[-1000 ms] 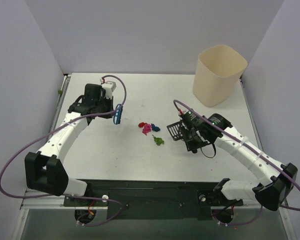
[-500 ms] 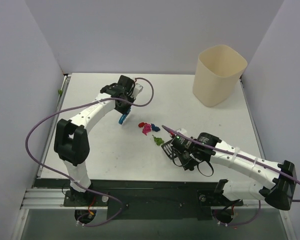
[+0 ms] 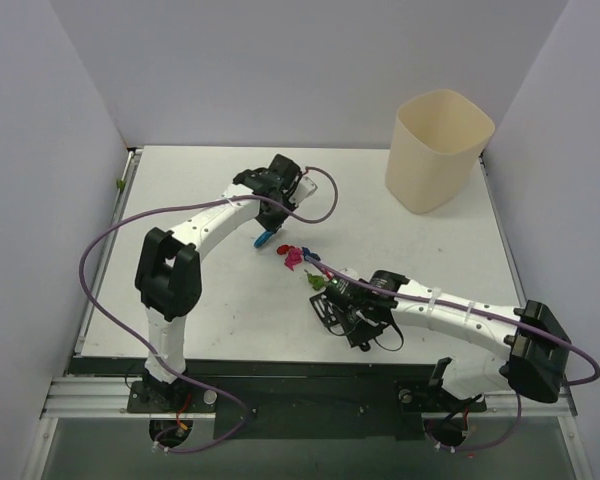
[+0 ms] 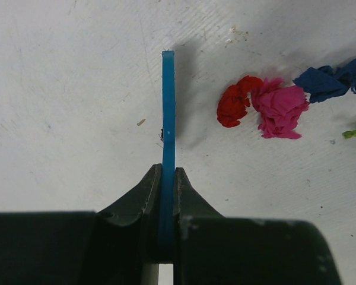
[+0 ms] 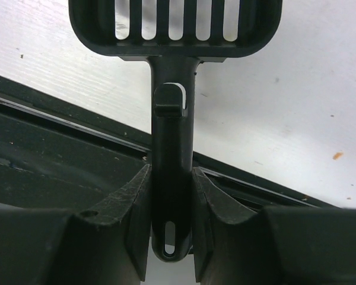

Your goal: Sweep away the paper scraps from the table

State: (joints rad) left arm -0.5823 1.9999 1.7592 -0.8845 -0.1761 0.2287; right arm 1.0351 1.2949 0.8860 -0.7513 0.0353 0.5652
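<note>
Scraps (image 4: 277, 107) look feather-light and crumpled, better swept than pinched; left gripper (image 4: 168, 178) clamps the brush (image 4: 168, 101), right gripper (image 5: 172, 196) clamps the scoop (image 5: 172, 77).

paper scraps (image 4: 279, 107): we count four, namely red, pink, dark blue, green
brush (image 4: 167, 119): one, blue
scoop (image 5: 173, 71): one, black, slotted
bin (image 3: 438, 148): one
arms: two, left arm (image 3: 205, 225), right arm (image 3: 450, 312)

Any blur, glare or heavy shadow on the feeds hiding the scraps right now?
Top external: even light, no glare, paper scraps distinct. Left wrist: blue brush throws a soft shadow beside itself, scraps unobscured. Right wrist: black slotted scoop in focus, no scraps in view.
</note>
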